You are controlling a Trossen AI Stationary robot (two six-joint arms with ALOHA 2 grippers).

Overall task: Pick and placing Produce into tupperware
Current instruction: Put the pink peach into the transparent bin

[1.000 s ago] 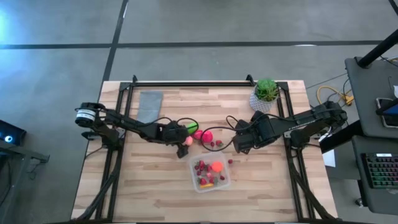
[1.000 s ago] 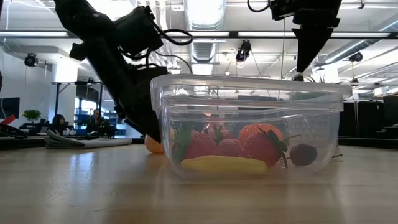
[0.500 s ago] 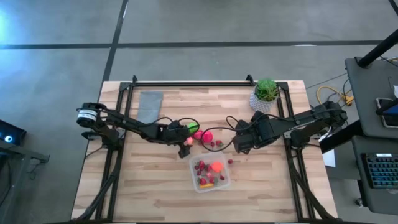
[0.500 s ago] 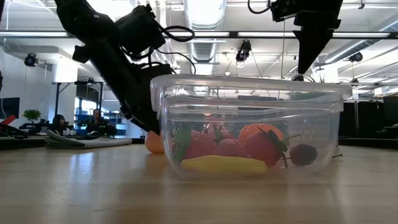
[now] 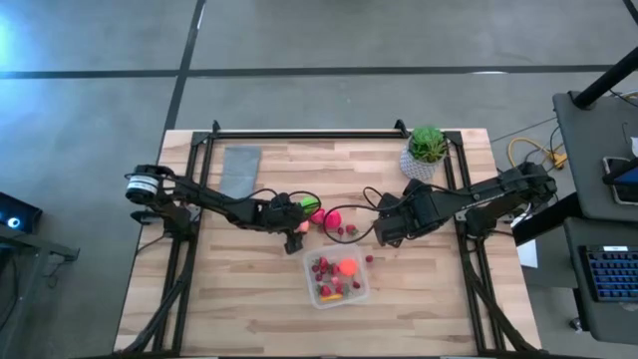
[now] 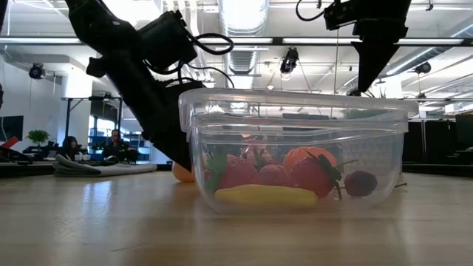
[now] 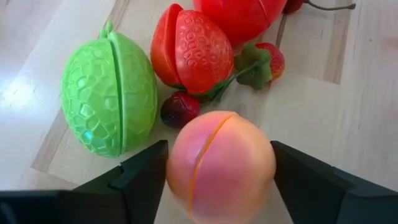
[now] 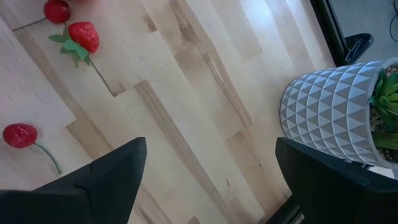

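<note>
The left gripper [image 7: 219, 186] has its fingers [image 7: 140, 171] set on either side of a peach [image 7: 221, 168], flanking it closely, though whether they already press on it cannot be told for certain; it looks like a grasp being made or just made. Just beyond the fingertips lie a green fruit [image 7: 109, 99], a large strawberry [image 7: 196, 53], a dark berry [image 7: 179, 109] and a small strawberry [image 7: 268, 61], all close to the peach, so the fingers should close squarely across its widest part and lift straight up, to avoid nudging those neighbours. The tupperware [image 5: 336, 278] sits on the bench [image 5: 239, 309] a little nearer the front edge than the left fingers, already holding red berries and an orange piece; the carry is short, and the peach should be let go low over the open middle so it does not bounce off the rim. The right gripper [image 8: 208, 180] waits with its fingers spread apart and empty over bare bench, a plant pot [image 8: 333, 112] ahead of them and a cherry [image 8: 20, 135] off to one side.
</note>
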